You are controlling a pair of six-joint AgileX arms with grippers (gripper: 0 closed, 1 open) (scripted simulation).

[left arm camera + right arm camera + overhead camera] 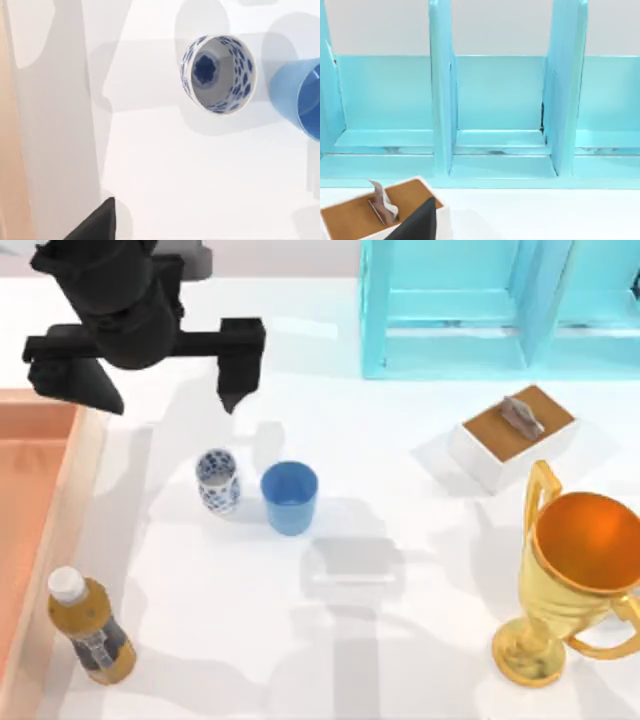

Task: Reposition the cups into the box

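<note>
Both cups standing upright on the white table (400,640), side by side, left of centre: white cup with blue floral pattern (217,480) just left of plain blue tumbler (289,497), close together, possibly touching; cannot tell from above. Neither yet in the wooden box (40,500), which sits at the table's left edge, orange-brown floor open to the top. Short carry from cups to box, so left arm the sensible choice for both.

Left gripper (150,380) held above the table, behind the cups and nearer the box; fingers spread wide, nothing between them. One dark finger (238,365) hanging behind the patterned cup, the other over the box wall. In the left wrist view, patterned cup (218,73) seen almost straight down its mouth, blue tumbler (300,97) at the frame edge beside it, one fingertip (97,222) in the corner. Camera pointing down, so wrist judged near vertical, suited to a top-down grasp. Judged: approach stage, nothing gripped.

Risk noted: tumbler so near that a finger could nudge it.

Right gripper finger (417,222) visible in the right wrist view, facing the turquoise shelf (495,115) above the white block with brown top (375,210); jaw opening cannot be told. Arm parked.

Also on table: bottle of amber drink (88,628) near the box, gold trophy (570,580) at right.
</note>
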